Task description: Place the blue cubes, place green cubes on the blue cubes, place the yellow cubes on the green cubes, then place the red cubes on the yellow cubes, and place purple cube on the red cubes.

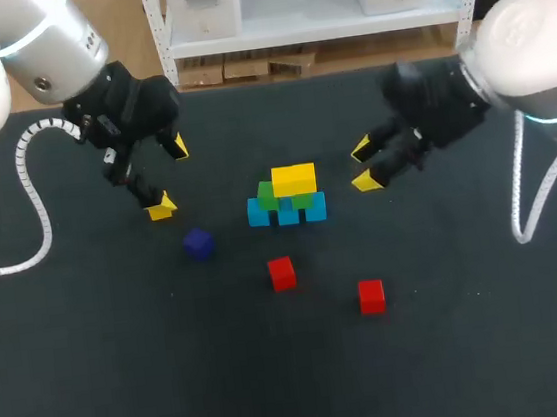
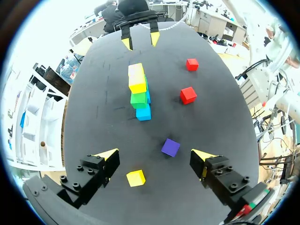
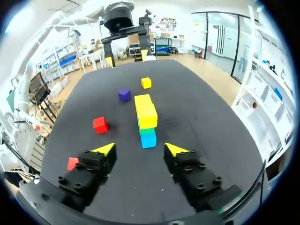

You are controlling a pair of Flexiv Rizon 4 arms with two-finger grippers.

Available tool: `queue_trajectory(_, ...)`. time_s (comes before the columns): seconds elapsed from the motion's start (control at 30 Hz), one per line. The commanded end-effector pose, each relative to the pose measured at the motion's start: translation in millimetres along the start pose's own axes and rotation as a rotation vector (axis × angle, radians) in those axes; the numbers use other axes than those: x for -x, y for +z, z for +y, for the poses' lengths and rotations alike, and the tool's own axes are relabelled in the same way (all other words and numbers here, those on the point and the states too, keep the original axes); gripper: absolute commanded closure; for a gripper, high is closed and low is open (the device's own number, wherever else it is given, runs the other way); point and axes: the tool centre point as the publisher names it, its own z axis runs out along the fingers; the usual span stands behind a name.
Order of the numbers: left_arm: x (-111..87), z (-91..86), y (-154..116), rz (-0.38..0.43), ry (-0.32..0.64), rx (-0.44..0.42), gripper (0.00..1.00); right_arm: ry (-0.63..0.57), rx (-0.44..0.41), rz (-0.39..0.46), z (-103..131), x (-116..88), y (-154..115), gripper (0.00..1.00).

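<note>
While the red cubes [image 1: 282, 273] and the purple cube [image 1: 198, 243] lay unplaced in front of the stack [image 1: 288, 199], only blue, green and yellow layers stood. Left of it a loose yellow cube [image 2: 135, 178] lay below the left gripper [image 1: 170, 176]. The right gripper [image 1: 363, 165] hung opposite, only partly open, both empty.

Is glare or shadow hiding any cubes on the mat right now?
Head view: the black mat is evenly lit, with the stack of blue, green and yellow cubes plain; the small purple cube reads dark against it. Left wrist view: bright wash only beyond the table; the loose yellow cube shows clearly. Right wrist view: no glare on the cubes.
</note>
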Motion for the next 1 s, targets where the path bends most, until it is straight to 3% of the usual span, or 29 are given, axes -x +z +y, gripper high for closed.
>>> queue_trajectory(0.03,-1.2,-1.1,0.1,-0.003,0.003,0.003,0.0,-0.002,0.01,-0.038,-4.5,-6.6,-3.9,0.0)
queue_trajectory(0.63,-1.2,-1.1,0.1,-0.003,0.003,0.003,0.0,-0.058,0.028,-0.019,-0.5,-8.6,-9.5,0.0)
queue_trajectory(0.87,-19.8,10.5,-4.4,0.032,0.058,0.006,0.0,-0.058,0.028,-0.019,-0.5,-8.6,-9.5,0.0)
queue_trajectory(1.0,-31.3,19.7,-2.9,0.08,0.036,-0.001,0.0,-0.058,0.028,-0.019,-0.5,-8.6,-9.5,0.0)
